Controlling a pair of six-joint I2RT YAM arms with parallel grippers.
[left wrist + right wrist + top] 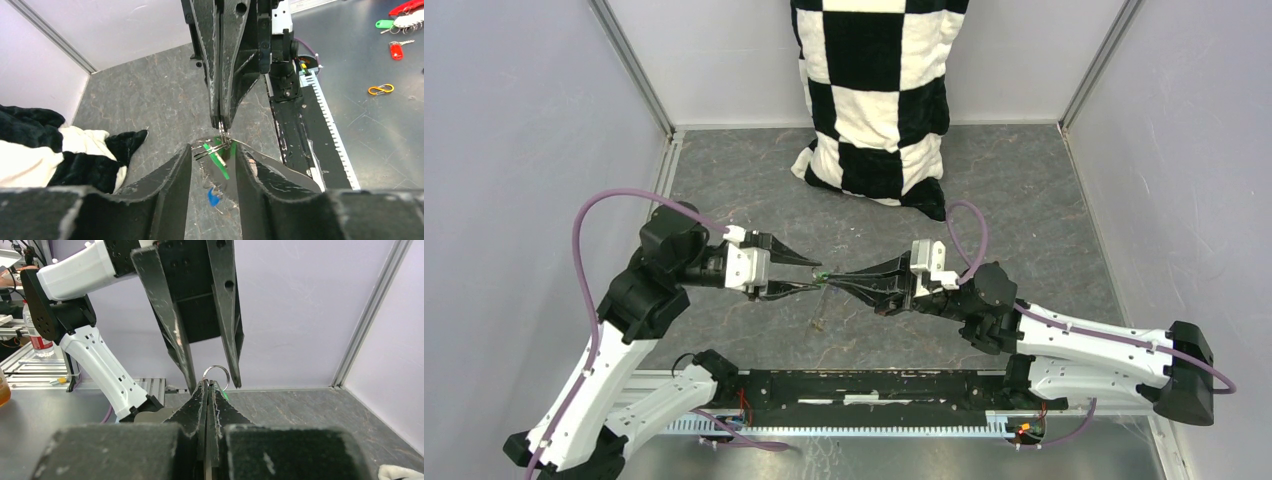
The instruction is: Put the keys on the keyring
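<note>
My right gripper (210,385) is shut on a thin silver ring (216,376) of the keyring, and the ring sticks out past its tips. The grey-olive strap (280,167) trails from there and also shows in the right wrist view (150,415). My left gripper (214,150) is open, its fingers straddling the ring and the right gripper's tips (223,126). The green key (218,160) hangs at the rings between the left fingers. The blue key (214,196) shows lower down; whether it hangs or lies on the table I cannot tell. The yellow key is out of view. Both grippers meet at mid-table (824,277).
A black-and-white checkered cloth (879,100) stands at the back wall and shows at the left in the left wrist view (60,150). Enclosure walls stand left, right and back. The black base rail (874,385) runs along the near edge.
</note>
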